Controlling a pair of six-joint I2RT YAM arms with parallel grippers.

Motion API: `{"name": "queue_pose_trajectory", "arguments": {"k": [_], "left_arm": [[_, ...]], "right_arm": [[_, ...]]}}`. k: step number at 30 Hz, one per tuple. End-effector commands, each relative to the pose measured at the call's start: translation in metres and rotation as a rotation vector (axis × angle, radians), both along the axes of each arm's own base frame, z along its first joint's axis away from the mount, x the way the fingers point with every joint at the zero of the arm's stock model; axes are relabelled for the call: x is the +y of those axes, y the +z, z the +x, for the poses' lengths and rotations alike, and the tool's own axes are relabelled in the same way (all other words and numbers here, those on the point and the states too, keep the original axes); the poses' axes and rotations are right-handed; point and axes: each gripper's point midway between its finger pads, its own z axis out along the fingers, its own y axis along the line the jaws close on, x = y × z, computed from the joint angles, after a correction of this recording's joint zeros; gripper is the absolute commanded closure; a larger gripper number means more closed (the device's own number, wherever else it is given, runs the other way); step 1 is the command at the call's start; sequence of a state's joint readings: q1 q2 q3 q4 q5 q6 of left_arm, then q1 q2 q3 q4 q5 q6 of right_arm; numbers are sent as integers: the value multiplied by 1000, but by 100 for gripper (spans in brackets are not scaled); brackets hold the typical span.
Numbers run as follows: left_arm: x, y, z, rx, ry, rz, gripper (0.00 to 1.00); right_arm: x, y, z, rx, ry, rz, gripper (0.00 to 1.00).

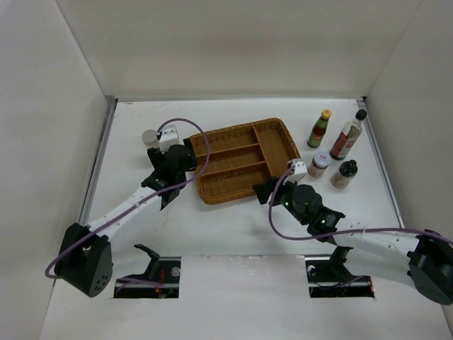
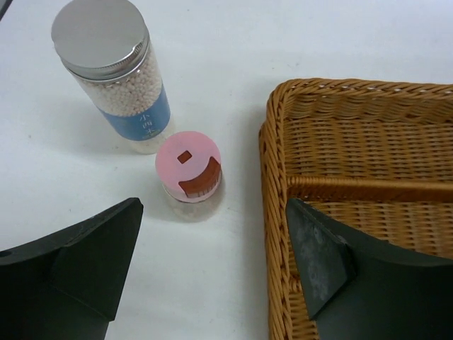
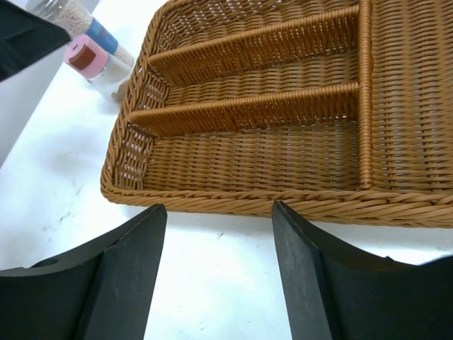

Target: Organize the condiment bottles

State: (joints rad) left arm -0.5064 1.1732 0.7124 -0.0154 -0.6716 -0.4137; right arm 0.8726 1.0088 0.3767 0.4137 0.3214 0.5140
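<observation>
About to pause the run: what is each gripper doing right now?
Left gripper: open, holding nothing.
Right gripper: open, holding nothing.

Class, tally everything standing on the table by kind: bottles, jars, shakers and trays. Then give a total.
Bottles: 2 (green bottle, dark-red bottle)
Jars: 3 (grey-capped jar, pink-lidded jar, white-lidded jar)
Shakers: 1 (dark shaker)
Trays: 1 (wicker tray)
Total: 7
</observation>
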Motion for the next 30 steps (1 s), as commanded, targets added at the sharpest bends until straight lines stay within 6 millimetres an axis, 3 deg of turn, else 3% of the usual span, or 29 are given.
{"name": "queue_pose_trajectory", "arguments": {"k": [1, 8, 15, 19, 21, 30], "left_arm": [[6, 19, 22, -73, 55, -9, 20], [26, -5, 43, -57, 128, -8, 25], [22, -30, 69, -34, 107, -32, 32], [24, -31, 76, -40, 120, -29, 56], [22, -18, 71, -75, 118, -37, 64], [-13, 79, 45, -308, 65, -103, 68]], "right_arm": [[6, 17, 4, -48, -2, 47, 31], [9, 12, 4, -38, 6, 37, 31], [10, 8, 5, -33, 8, 28, 31], [10, 6, 5, -29, 8, 23, 31], [10, 8, 5, -32, 8, 26, 31], [9, 8, 5, -34, 6, 30, 32]]}}
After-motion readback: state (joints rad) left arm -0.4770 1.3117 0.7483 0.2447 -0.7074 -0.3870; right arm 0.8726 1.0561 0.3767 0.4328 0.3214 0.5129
